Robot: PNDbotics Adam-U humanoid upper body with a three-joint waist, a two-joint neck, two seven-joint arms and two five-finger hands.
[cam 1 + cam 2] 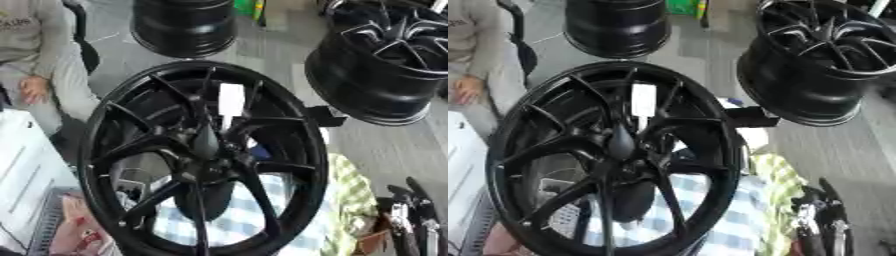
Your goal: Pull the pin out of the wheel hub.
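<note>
The right hand (pixel 411 215) shows at the near right corner as dark fingers pointing up, with silver parts below them. The fingers stand straight and relaxed and hold nothing. They are well apart from the wheel. The left hand does not appear in either view.

The wheel hub (pixel 203 160) stands upright in the centre of the scene, its open face toward the camera. It is a black rim with thin spokes that run from the centre boss to the outer ring. The pin (pixel 230 104) is a white, oblong piece seated among the upper spokes, just above the centre boss, with its narrow lower end pointing down toward the boss. No hand touches it.

Behind the lower spokes lies a blue and white checked cloth (pixel 229 220); a green and white checked cloth (pixel 350 195) lies to its right.

Two more black wheels rest on the grey floor: one far centre (pixel 184 27), one far right (pixel 381 60) with its spoked face tilted upward.
</note>
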